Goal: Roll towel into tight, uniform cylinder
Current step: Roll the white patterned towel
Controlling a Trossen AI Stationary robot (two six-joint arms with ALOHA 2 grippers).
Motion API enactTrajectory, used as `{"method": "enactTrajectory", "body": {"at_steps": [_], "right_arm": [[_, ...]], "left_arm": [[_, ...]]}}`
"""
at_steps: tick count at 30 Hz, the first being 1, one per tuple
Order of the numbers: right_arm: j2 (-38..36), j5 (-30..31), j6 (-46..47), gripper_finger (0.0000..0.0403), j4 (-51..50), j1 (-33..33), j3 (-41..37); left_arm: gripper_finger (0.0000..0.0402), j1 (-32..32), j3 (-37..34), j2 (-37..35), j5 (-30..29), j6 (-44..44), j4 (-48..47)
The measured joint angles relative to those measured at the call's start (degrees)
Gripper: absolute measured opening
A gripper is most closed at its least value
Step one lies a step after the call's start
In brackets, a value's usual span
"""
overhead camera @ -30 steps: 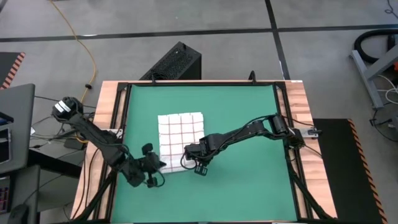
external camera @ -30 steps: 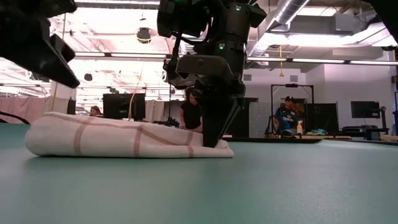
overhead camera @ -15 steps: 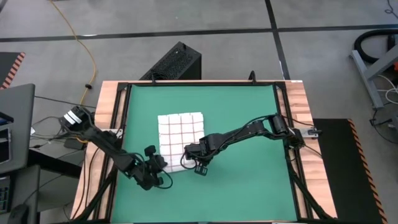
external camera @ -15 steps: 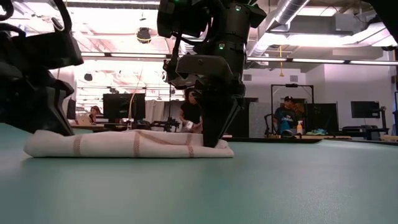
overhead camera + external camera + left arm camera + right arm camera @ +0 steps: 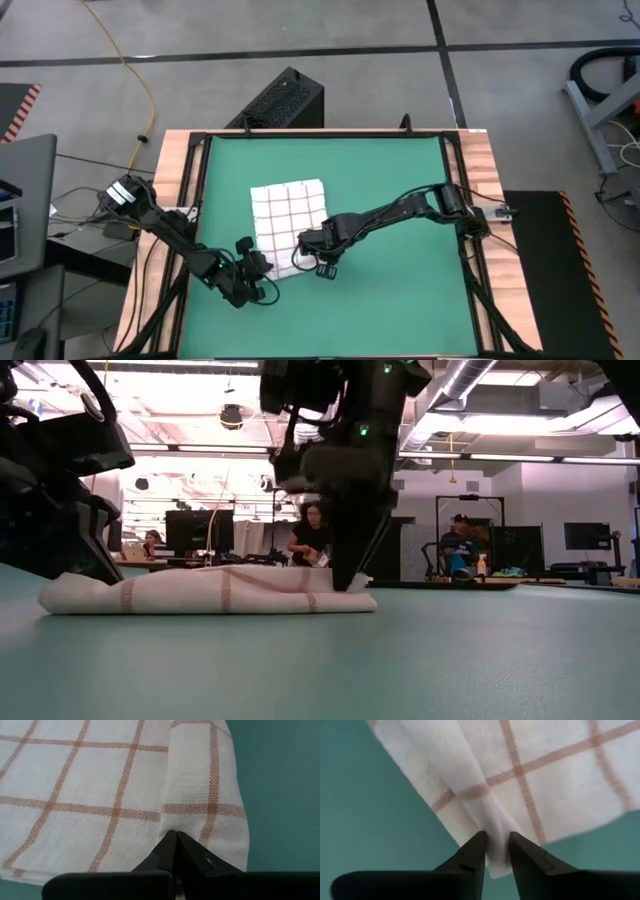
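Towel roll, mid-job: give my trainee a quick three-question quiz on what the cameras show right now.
1. True or false: the towel is already a finished cylinder.
2. Which gripper has its fingertips pressed together at the rolled edge? A) left gripper B) right gripper
3. What surface does the towel lie on?

Key:
1. False; only its near edge is rolled, the rest lies flat.
2. A; the right gripper's fingers stand slightly apart with a fold of cloth between them.
3. The green mat.
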Motion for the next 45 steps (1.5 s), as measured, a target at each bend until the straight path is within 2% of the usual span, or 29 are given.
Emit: {"method": "enactTrajectory", "body": {"at_steps": [5, 11, 16, 18, 22, 25, 34, 39, 45], "right_arm": [[-3.95, 0.60, -5.09, 0.0140, -1.92, -0.09, -0.01], [-10.25, 1.11, -17.98, 0.0175, -3.52, 1.12, 0.01], [-12.44, 0.45, -36.53, 0.0191, 3.82, 5.18, -1.79], [-11.75, 0.40, -40.26, 0.0192, 8.11, 6.49, -3.52], [-10.79, 0.97, -39.79, 0.0181, 18.09, 6.08, -7.88], [-10.75, 1.99, -38.85, 0.0176, 18.45, 4.72, -10.64], [-10.34, -0.48, -34.96, 0.0191, 22.17, 3.26, -16.61], [-9.81, 0.34, -32.67, 0.0194, 26.43, 2.80, -21.79], [-9.93, 2.52, -31.22, 0.0195, 28.25, 2.51, -24.44]], "left_arm": [[0.0000, 0.02, 0.00, 0.00, 0.08, -1.23, -0.49], [0.0000, 0.02, -0.02, 0.02, 0.15, -1.98, -0.65], [0.0000, 0.02, -0.04, 0.02, 0.16, -2.91, -0.65], [0.0000, 0.02, -0.04, 0.04, 0.26, -2.94, -0.65], [0.0000, 0.02, -0.05, 0.05, 0.29, -3.44, -0.72], [0.0000, 0.02, -0.07, 0.06, 0.34, -3.48, -0.70], [0.0000, 0.71, -0.07, 0.04, 0.61, -3.20, -0.76], [0.0000, 1.20, -0.07, 0.04, 0.79, -3.28, -0.65], [0.0000, 1.22, -0.04, 0.04, 1.01, -2.71, -0.73]]}}
